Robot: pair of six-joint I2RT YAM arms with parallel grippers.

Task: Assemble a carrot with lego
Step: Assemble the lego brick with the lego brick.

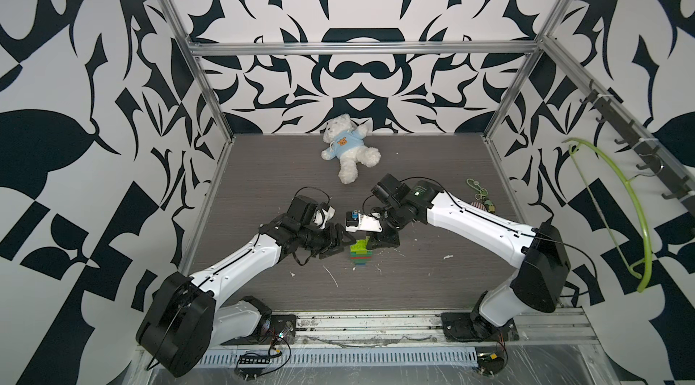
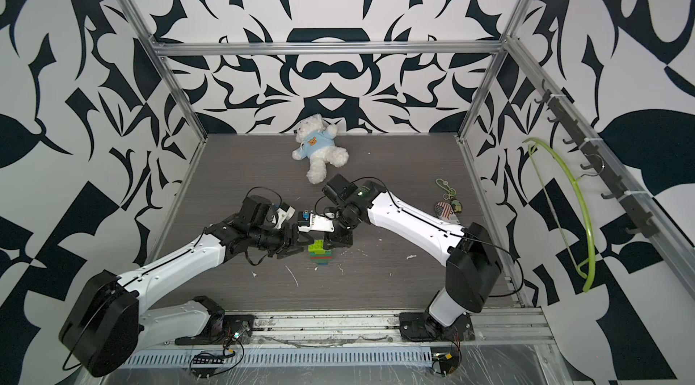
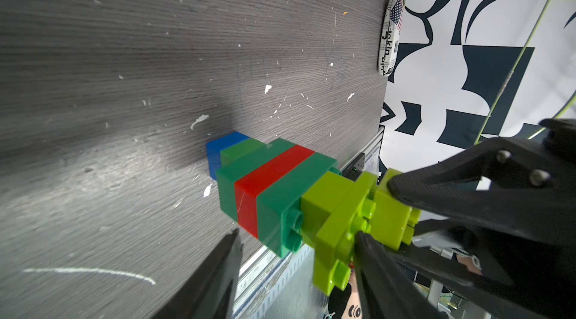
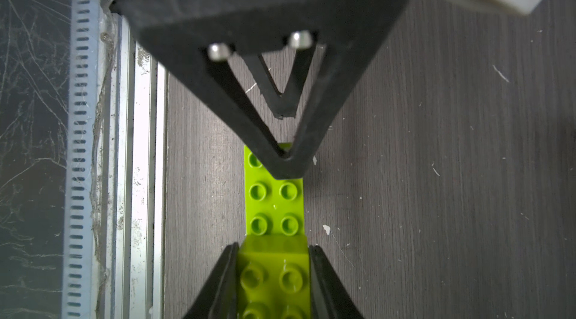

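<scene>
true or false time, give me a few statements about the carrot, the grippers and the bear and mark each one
1. The right gripper is clamped on a lime-green brick at the top of the carrot. True.
2. The tip of the carrot is red. False: the tip is the blue brick; the red band sits between two dark green bands.
3. The teddy bear lies apart from the carrot. True.
4. The left gripper is shut tight. False: its jaws stand apart, with one finger at the lime-green top.
</scene>
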